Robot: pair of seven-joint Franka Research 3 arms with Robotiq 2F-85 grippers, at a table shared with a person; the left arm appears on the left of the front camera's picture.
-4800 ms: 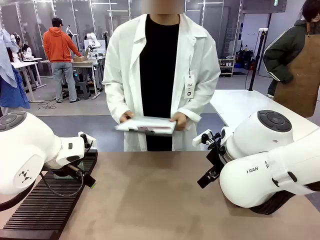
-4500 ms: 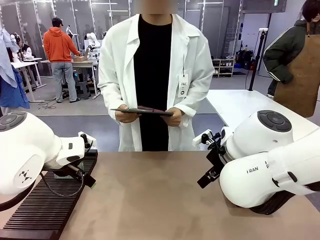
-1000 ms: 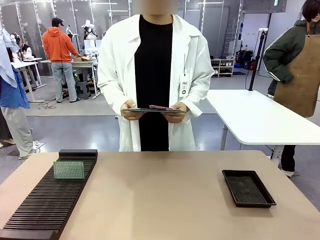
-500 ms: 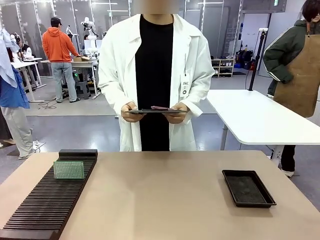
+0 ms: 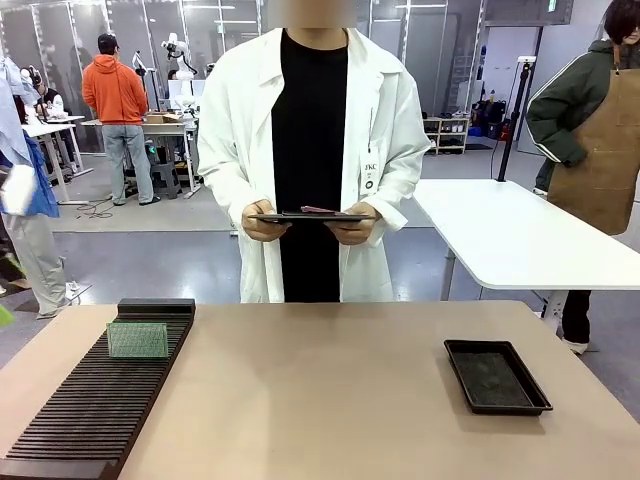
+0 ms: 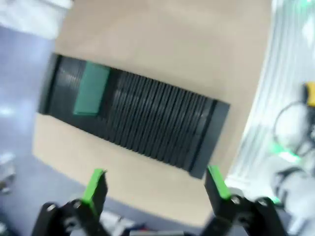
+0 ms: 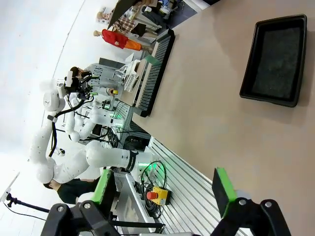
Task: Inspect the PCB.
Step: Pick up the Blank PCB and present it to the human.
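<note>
The PCB stands upright in a slot near the far end of the black slotted rack, on the left part of the table. In the left wrist view the left gripper hangs high above this rack, its jaws wide apart and holding nothing. The right gripper is also wide open and empty, high above the table. A black tray lies on the right part. The person at the far side holds a clipboard flat.

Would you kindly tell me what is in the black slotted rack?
A green PCB stands upright in a slot near the far end of the rack; its bottom edge is hidden in the slot.
</note>
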